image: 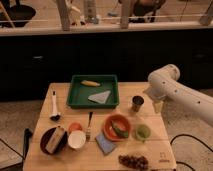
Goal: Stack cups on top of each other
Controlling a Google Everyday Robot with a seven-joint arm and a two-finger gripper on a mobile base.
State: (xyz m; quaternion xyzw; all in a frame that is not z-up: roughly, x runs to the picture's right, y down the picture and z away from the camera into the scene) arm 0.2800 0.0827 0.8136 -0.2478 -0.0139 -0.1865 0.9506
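The dark metal cup (137,103) stands upright on the wooden table (60,92), right of the green tray. Nearer the front, the light green cup (143,132) also stands upright, just right of the orange bowl. The two cups are apart. My gripper (158,106) hangs at the end of the white arm (175,90), which reaches in from the right. It is just right of the metal cup, well above the table, open and holding nothing.
A green tray (75,97) at the back holds a banana (90,83) and a grey cloth. Along the front are an orange bowl (117,126), white bowl (76,139), dark bowl (53,140), blue sponge (105,144), grapes (133,161), a fork (89,125) and a spoon (54,107).
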